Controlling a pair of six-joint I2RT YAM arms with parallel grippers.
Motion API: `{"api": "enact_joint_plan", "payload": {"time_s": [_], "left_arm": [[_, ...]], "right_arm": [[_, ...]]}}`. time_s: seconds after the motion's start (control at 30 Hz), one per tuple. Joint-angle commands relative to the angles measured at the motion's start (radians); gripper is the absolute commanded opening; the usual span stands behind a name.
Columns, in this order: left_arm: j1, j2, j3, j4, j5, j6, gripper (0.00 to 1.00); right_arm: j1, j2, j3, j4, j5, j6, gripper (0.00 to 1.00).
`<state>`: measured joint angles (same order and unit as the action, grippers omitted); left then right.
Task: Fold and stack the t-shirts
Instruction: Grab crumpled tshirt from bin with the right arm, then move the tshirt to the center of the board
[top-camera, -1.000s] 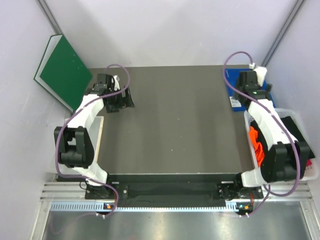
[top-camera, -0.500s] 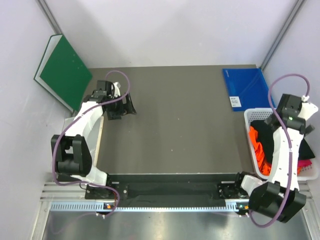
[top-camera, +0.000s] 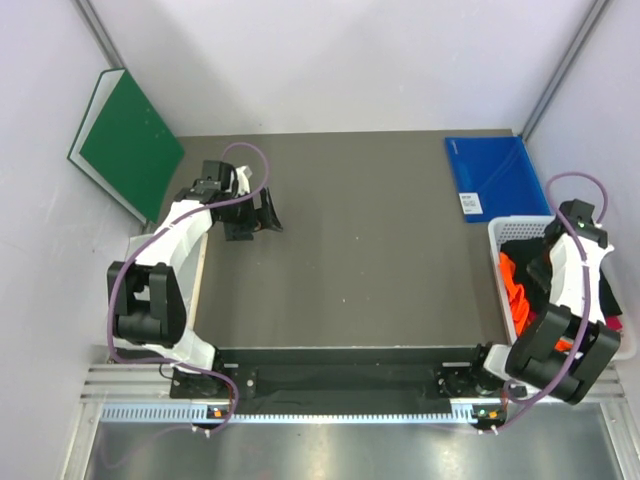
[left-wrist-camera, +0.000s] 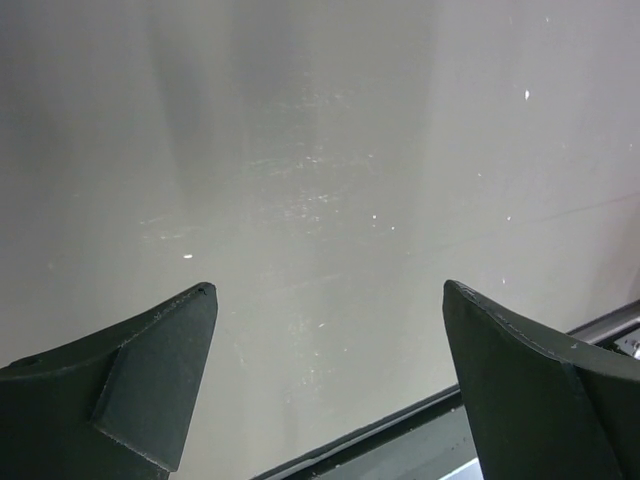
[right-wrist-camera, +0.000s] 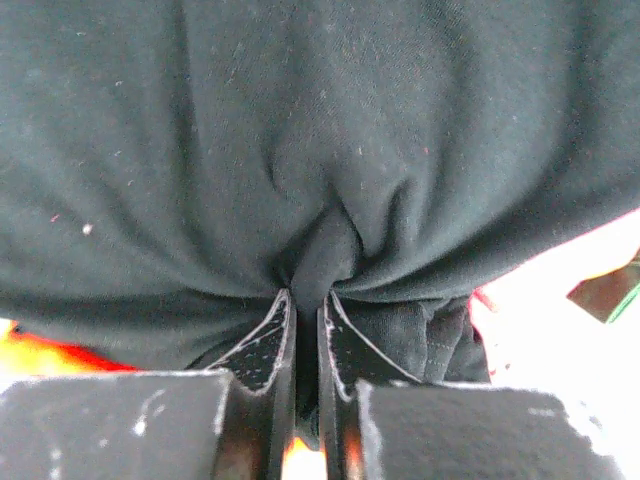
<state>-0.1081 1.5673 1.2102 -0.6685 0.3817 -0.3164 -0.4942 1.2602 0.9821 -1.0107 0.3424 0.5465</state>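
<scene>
Stage of task: opening, first garment gripped inside the basket. Black t-shirt: heaped in the white lattice basket at the right edge of the table, uppermost of the pile, a ridge of its cloth pinched between the near-closed jaws of the right gripper; not yet lifted clear, judging from the overhead view. Orange t-shirt: crumpled in the same basket, toward its left wall, partly under the black one. Magenta-pink t-shirt: a sliver only, at the near right corner of the basket, mostly hidden by the right arm. Left gripper: jaws spread wide, holding nothing, hovering over bare tabletop toward the far left, well apart from the basket. Green board: leaning against the left wall, beside the table's far left corner. Blue folder: flat on the far right corner, just beyond the basket. Done so far: nothing folded, nothing stacked, no shirt laid out on the table. Left to do, as judged: black shirt drawn out, spread flat, folded and set down as base of the stack; orange and pink likewise in turn; in effect the whole task.
</scene>
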Motion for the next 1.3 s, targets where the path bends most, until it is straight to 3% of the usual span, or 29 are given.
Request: {"api": "enact_joint_plan", "payload": {"time_s": [0.0, 0.33, 0.53, 0.8, 0.97, 1.1, 1.27], "left_arm": [[-0.008, -0.021, 0.026, 0.020, 0.020, -0.010, 0.99], [-0.008, -0.016, 0.011, 0.020, 0.005, -0.003, 0.99], [-0.019, -0.013, 0.015, 0.020, 0.013, -0.004, 0.99], [-0.027, -0.047, 0.034, 0.020, 0.005, -0.006, 0.99], [-0.027, -0.072, 0.037, 0.024, -0.004, -0.015, 0.99], [-0.031, -0.090, 0.041, 0.020, -0.017, -0.026, 0.99], [-0.038, -0.121, 0.038, 0.007, -0.038, -0.030, 0.99]], "right_arm": [[-0.004, -0.050, 0.144, -0.029, -0.063, 0.037, 0.00], [0.029, -0.317, 0.288, -0.109, 0.090, 0.012, 0.00], [0.049, -0.381, 0.302, -0.046, 0.092, -0.068, 0.00], [0.138, -0.351, 0.336, 0.127, -0.109, -0.181, 0.00], [0.455, -0.262, 0.343, 0.211, -0.088, -0.158, 0.00], [0.745, -0.077, 0.429, 0.231, -0.056, -0.181, 0.00], [0.976, 0.160, 0.564, 0.228, -0.019, -0.256, 0.00]]}}
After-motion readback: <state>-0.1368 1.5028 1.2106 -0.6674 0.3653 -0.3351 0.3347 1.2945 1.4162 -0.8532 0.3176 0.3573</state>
